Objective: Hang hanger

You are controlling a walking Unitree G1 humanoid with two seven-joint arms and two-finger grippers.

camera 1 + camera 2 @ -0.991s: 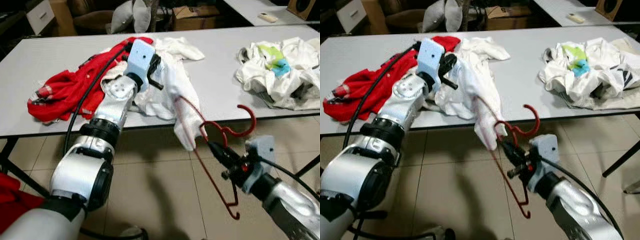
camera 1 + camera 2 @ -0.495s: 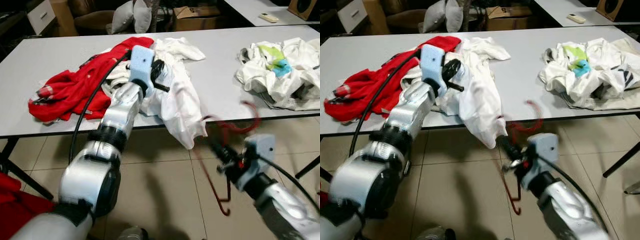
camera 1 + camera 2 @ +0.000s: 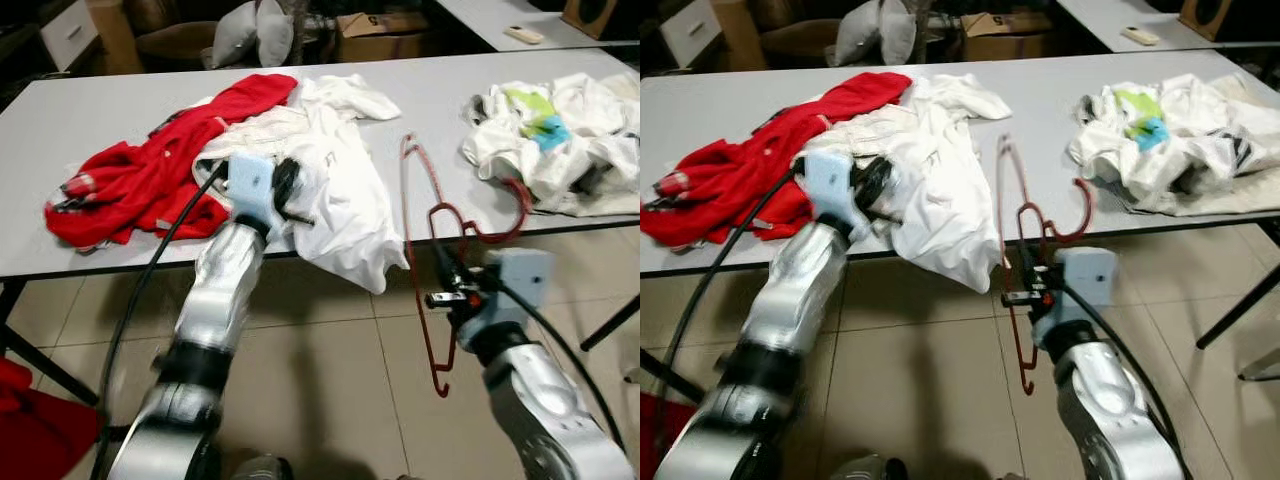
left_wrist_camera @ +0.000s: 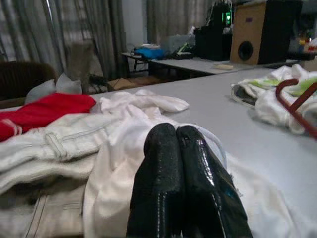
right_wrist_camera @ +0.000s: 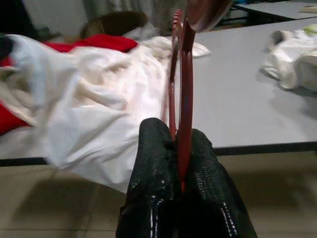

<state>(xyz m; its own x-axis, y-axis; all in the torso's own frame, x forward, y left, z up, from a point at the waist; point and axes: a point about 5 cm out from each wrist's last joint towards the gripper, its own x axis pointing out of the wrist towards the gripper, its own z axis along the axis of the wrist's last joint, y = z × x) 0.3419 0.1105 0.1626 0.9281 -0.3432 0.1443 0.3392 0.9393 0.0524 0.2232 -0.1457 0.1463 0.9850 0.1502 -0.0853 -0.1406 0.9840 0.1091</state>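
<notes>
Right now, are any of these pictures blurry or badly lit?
Left eye view: sharp on the table, but the left arm's lower part is smeared. Right wrist view: the hanger blurs at its top, close to the lens; the white shirt is soft. Left wrist view: dim, hazy background; glare on the fingers.

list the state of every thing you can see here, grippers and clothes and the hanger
right gripper: shut on the red hanger, in front of the table edge
red hanger: gripped near its neck, empty
left gripper: shut on the white garment
white garment: crumpled, hanging over the table edge
red garment: heaped on the table
white clothes pile: bunched on the table
</notes>
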